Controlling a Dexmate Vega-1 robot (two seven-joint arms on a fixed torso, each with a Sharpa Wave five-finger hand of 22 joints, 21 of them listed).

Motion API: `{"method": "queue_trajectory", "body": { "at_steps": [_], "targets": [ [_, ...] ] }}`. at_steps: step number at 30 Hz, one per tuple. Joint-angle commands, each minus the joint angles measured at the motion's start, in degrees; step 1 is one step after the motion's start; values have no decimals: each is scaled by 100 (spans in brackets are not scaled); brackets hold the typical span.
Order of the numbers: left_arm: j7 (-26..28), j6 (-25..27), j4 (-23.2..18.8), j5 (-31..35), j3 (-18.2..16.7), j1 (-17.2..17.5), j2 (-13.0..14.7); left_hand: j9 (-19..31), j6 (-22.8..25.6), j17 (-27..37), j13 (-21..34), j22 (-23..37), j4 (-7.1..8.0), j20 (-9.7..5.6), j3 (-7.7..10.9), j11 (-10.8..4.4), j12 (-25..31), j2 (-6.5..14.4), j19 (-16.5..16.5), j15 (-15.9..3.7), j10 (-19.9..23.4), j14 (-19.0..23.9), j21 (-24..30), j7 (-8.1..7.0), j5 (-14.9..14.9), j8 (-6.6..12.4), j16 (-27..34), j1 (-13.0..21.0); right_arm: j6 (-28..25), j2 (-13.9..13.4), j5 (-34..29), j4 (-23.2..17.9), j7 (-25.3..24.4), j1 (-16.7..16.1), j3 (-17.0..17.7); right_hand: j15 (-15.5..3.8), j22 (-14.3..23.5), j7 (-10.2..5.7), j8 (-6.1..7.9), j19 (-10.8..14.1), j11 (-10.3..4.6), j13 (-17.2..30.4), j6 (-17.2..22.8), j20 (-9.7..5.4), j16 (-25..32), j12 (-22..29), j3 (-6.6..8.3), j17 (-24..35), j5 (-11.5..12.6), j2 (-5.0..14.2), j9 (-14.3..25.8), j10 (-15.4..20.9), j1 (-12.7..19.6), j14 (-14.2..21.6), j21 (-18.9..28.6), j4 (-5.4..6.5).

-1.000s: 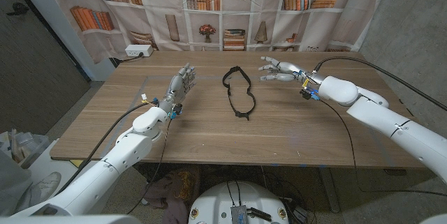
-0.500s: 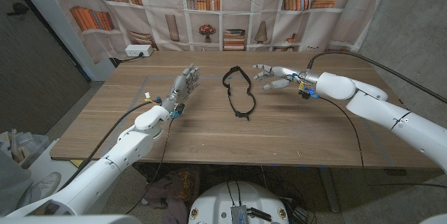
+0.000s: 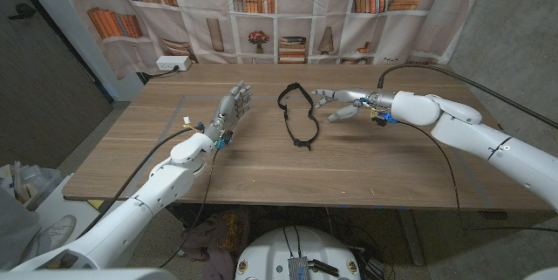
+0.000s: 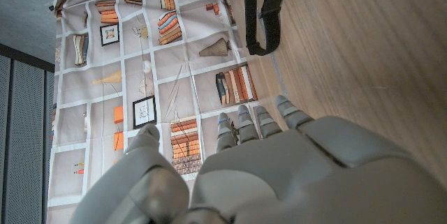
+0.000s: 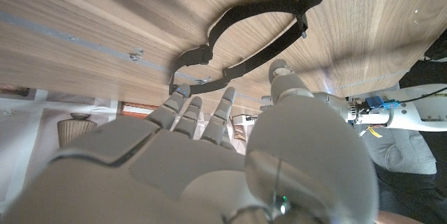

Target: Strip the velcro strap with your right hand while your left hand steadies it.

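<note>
A black velcro strap (image 3: 297, 114) lies in a long loop on the middle of the wooden table (image 3: 261, 167). My right hand (image 3: 338, 102) hovers just to the strap's right, fingers spread and pointing at it, holding nothing. In the right wrist view the strap (image 5: 244, 32) lies a short way beyond my fingertips (image 5: 225, 98). My left hand (image 3: 232, 103) stands to the strap's left with its fingers apart and upright, well clear of the strap. One end of the strap (image 4: 266, 11) shows ahead of the left hand (image 4: 279, 161) in its wrist view.
A bookshelf-print curtain (image 3: 288, 10) hangs behind the table's far edge. A white power strip (image 3: 174, 64) sits at the back left corner. Cables run along both arms, one (image 3: 436, 153) lying across the right side of the table.
My right hand has moved left toward the strap, closing most of the gap. My left hand has crept slightly forward and toward the strap.
</note>
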Motion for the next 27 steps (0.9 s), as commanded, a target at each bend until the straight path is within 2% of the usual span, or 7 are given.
{"method": "queue_trajectory", "body": {
  "at_steps": [1, 4, 7, 12, 15, 24, 27],
  "targets": [
    [28, 21, -50, -17, -1, 41, 25, 17, 35, 24, 27, 22, -9, 8, -19, 5, -7, 22, -41, -10, 82, -77, -24, -14, -22, -3, -6, 21, -84, 53, -808, -91, -68, 15, -152, -290, 13, -16, 35, -6, -21, 17, 11, -20, -10, 50, 36, 18, 27, 30, 22, 81, 89, 0, -35, 10],
    [45, 21, -57, -12, -6, 47, 28, 17, 35, 24, 27, 22, -9, 11, -20, 4, -8, 23, -46, -1, 85, -77, -26, -15, -23, -4, -6, 21, -129, 72, -960, -123, -85, 17, -170, -313, 10, -19, 37, 8, -33, 20, 20, 25, -10, 55, 42, 18, 28, 40, 22, 92, 118, -7, -38, 10],
    [52, 28, -65, -24, -13, 58, 33, 17, 34, 24, 27, 22, -9, 7, -23, 7, -7, 23, -47, 0, 93, -77, -26, -19, -24, -6, -5, 21, -132, 107, -1135, -129, -199, -5, -191, -298, 5, -54, 30, 97, -62, 32, 19, 254, 15, 72, 37, 19, 23, 53, 23, 128, 183, 40, -33, 25],
    [58, 34, -63, -34, -21, 68, 38, 17, 44, 24, 28, 22, -8, 9, -29, 18, -15, 23, -49, 2, 84, -77, -27, -13, -25, -4, -4, 19, 12, 205, -1226, -14, -184, 39, -293, -340, 4, -41, 61, 136, -84, 40, 109, 202, 22, 98, 51, 14, 26, 67, 22, 198, 263, 68, -37, 11],
    [59, 38, -62, -37, -25, 67, 42, 17, 42, 25, 28, 22, -8, 9, -32, 9, -16, 23, -51, 1, 87, -84, -27, -15, -26, -7, -6, 18, 58, 251, -1292, 33, -193, 53, -337, -337, 3, -281, 49, 95, -95, 52, 111, 229, 5, 98, 112, 11, 36, 125, 18, 212, 455, 30, -85, -18],
    [7, 23, 14, -57, -14, 25, 14, 17, 55, 25, 29, 22, -7, 11, -40, 4, -17, 25, -56, 4, 101, -90, -29, -9, -28, -6, -7, 16, 294, 306, -1537, 80, -12, 172, -508, -366, 2, -234, 30, 39, -101, 60, 81, 114, -15, 79, 165, 8, 30, 177, 16, 183, 630, -34, -134, -31],
    [-9, 17, 34, -48, 2, 3, 0, 17, 54, 25, 29, 22, -6, 9, -43, 6, -20, 26, -57, 3, 98, -90, -28, -16, -28, -8, -6, 16, 370, 313, -1649, 80, -17, 175, -546, -376, 0, -366, 30, 13, -104, 67, 90, 101, -24, 62, 217, 7, 25, 220, 15, 156, 784, -83, -161, -47]
  ]
}}
